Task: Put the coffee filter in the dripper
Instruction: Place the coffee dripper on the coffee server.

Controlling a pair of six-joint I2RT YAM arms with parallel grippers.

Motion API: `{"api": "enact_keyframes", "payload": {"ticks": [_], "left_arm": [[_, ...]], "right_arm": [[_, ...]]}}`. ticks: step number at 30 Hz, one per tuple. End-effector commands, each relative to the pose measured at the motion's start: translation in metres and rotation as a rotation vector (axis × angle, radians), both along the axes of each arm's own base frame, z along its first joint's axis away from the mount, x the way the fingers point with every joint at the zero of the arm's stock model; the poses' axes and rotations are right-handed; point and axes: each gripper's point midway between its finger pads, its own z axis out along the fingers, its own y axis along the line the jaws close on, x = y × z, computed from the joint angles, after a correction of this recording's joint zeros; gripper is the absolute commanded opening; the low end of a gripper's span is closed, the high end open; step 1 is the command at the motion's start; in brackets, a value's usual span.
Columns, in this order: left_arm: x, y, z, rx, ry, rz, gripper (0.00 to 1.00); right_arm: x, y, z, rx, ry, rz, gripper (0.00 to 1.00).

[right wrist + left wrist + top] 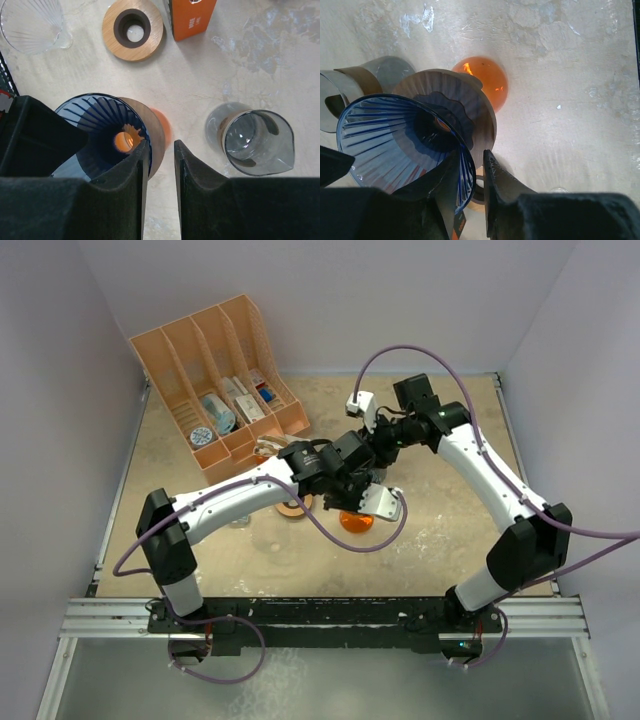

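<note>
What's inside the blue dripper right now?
The blue dripper shows only ribbed walls and a bottom hole glowing orange from beneath. No filter visible inside; the right end effector covers its near wall.

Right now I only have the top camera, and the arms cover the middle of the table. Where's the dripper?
Observer: Under the left arm. The left wrist view shows the blue dripper, its rim between the fingers of the left gripper.
Operator: Is the filter in it?
Observer: Not that I see. From the right wrist its ribbed walls look bare, and the brown piece around its outside is its collar, not the filter.
Operator: And the right gripper?
Observer: The right gripper is right beside the dripper's rim, jaws apart.
</note>
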Motion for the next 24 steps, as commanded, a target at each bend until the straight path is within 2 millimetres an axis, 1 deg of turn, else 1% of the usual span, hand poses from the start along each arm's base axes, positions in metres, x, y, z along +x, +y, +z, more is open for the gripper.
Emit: {"api": "enact_keyframes", "payload": {"ticks": [1,3,5,10,12,16,18,21,24], "left_arm": [[-0.005,0.001,0.017,-0.012,0.021,0.018,0.27],[-0.006,0.000,0.024,-0.029,0.018,0.020,0.37],[-0.006,-0.001,0.031,-0.048,0.016,0.023,0.43],[-0.010,0.000,0.045,-0.080,0.015,0.028,0.49],[-0.012,0.002,0.050,-0.090,0.013,0.032,0.50],[-0.011,0.011,0.064,-0.126,0.015,0.064,0.53],[-0.005,0.017,0.073,-0.164,0.030,0.093,0.53],[0.013,0.031,0.087,-0.234,0.055,0.168,0.55],[0.026,0.043,0.099,-0.291,0.078,0.248,0.56]], "right_arm": [[0.009,0.000,0.032,0.029,-0.083,-0.016,0.30],[0.009,-0.001,0.037,0.036,-0.096,-0.024,0.30],[0.009,-0.001,0.041,0.038,-0.107,-0.027,0.31],[0.009,-0.008,0.054,0.051,-0.145,-0.047,0.34],[0.011,-0.013,0.062,0.062,-0.169,-0.066,0.37],[0.018,-0.024,0.081,0.083,-0.234,-0.117,0.39],[0.025,-0.033,0.093,0.096,-0.276,-0.162,0.40],[0.038,-0.049,0.116,0.135,-0.361,-0.233,0.43],[0.048,-0.065,0.135,0.159,-0.429,-0.288,0.47]]}}
